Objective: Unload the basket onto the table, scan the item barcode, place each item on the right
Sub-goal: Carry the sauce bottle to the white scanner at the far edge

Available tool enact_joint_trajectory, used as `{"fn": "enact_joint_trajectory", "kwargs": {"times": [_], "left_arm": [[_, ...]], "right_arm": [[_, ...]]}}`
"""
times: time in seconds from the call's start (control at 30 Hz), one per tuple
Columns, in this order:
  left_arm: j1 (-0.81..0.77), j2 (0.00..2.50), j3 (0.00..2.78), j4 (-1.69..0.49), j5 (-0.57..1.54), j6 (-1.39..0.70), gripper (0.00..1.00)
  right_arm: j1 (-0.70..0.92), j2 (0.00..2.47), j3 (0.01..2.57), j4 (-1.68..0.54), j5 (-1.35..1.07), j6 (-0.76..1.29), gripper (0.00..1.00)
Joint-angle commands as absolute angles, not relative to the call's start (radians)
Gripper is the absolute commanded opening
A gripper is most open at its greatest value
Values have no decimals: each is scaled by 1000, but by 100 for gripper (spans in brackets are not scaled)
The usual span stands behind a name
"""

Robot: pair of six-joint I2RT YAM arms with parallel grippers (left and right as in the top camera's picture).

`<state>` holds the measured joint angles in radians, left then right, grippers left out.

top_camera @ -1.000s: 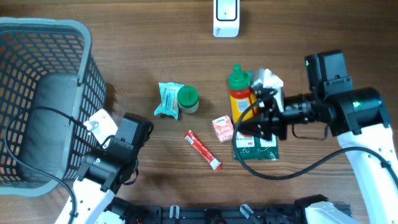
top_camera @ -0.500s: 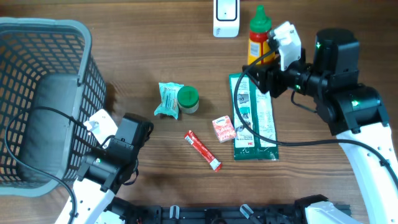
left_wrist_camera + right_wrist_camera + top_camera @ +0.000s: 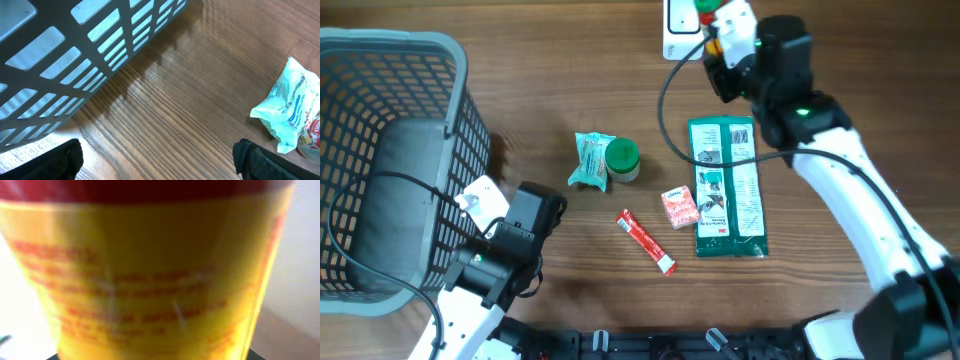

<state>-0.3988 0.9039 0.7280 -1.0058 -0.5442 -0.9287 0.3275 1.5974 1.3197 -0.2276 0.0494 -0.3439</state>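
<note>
My right gripper (image 3: 722,28) is shut on a yellow bottle (image 3: 707,10) with a green cap, held at the table's back edge. It is right beside the white scanner (image 3: 676,30) and partly overlaps it from above. Little of the bottle shows overhead. In the right wrist view the bottle (image 3: 150,280) fills the frame, blurred, with red print and a red band on top. I cannot make out a barcode. My left gripper (image 3: 160,167) is open over bare wood at the front left, beside the basket (image 3: 100,45), holding nothing.
A grey mesh basket (image 3: 390,42) fills the left side. Mid-table lie a teal-white packet (image 3: 591,160), a green-lidded jar (image 3: 622,158), a red sachet (image 3: 646,241), a small pink box (image 3: 678,206) and a long green pack (image 3: 728,185).
My right arm has carried the bottle from mid-table to the back, up to the scanner, uncovering the long green pack. The left arm has not moved.
</note>
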Motion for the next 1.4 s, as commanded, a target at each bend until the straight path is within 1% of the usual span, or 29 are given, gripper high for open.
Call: {"fn": "enact_joint_trajectory", "kwargs": {"times": [0.0, 0.23, 0.37, 0.43, 0.6, 0.63, 0.73, 0.9, 1.0, 1.1, 1.37], "left_arm": [[-393, 897, 723, -1006, -547, -920, 100], [-393, 897, 723, -1006, -547, -920, 100], [-393, 897, 723, -1006, -547, -920, 100], [-393, 897, 723, -1006, -547, -920, 100], [-393, 897, 723, -1006, -546, -920, 100], [-393, 897, 723, -1006, -547, -920, 100], [-393, 897, 723, -1006, -547, -920, 100], [-393, 897, 723, -1006, -547, -920, 100], [-393, 897, 723, -1006, -547, -920, 100], [-393, 897, 723, -1006, -547, -920, 100], [-393, 897, 723, -1006, -547, -920, 100]], "right_arm": [[350, 1691, 1327, -131, 274, -530, 44], [350, 1934, 1327, 207, 430, -794, 45], [350, 2086, 1338, 450, 495, -1026, 45], [350, 2153, 1382, 498, 494, -1106, 45], [349, 2297, 1571, 508, 497, -1174, 45], [349, 2337, 1635, 508, 497, -1213, 45], [347, 2380, 1701, 507, 490, -1292, 45], [318, 2383, 1705, 511, 463, -1432, 45], [296, 2383, 1705, 518, 463, -1470, 45], [284, 2386, 1705, 615, 457, -1438, 46], [302, 2468, 1715, 683, 433, -1468, 46]]}}
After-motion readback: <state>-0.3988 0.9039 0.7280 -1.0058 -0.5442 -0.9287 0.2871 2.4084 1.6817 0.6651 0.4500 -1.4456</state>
